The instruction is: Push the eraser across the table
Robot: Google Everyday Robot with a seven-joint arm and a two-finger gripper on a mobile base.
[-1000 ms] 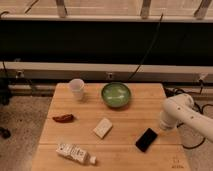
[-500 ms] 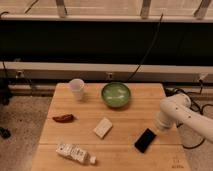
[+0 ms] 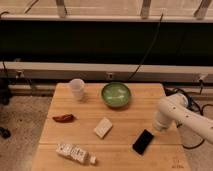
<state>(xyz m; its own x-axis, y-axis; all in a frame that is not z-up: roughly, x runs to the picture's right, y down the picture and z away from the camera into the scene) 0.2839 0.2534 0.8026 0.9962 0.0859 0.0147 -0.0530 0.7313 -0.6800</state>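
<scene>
Eraser [image 3: 143,141] lies toward the table's [image 3: 125,120] front right, my gripper [image 3: 158,125] low just beside its far right corner, opening I cannot tell; I judge the push is in hand, next needing a steady leftward shove.

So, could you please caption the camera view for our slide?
Gripper beside the flat black rectangular eraser on the light wooden table.

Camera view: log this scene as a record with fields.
eraser: flat on the table, front right, angled
gripper: low, just right of the eraser's far end; contact unclear
back row: white cup, green bowl
middle: red pepper, cream block
front left: white bottle, lying down
</scene>
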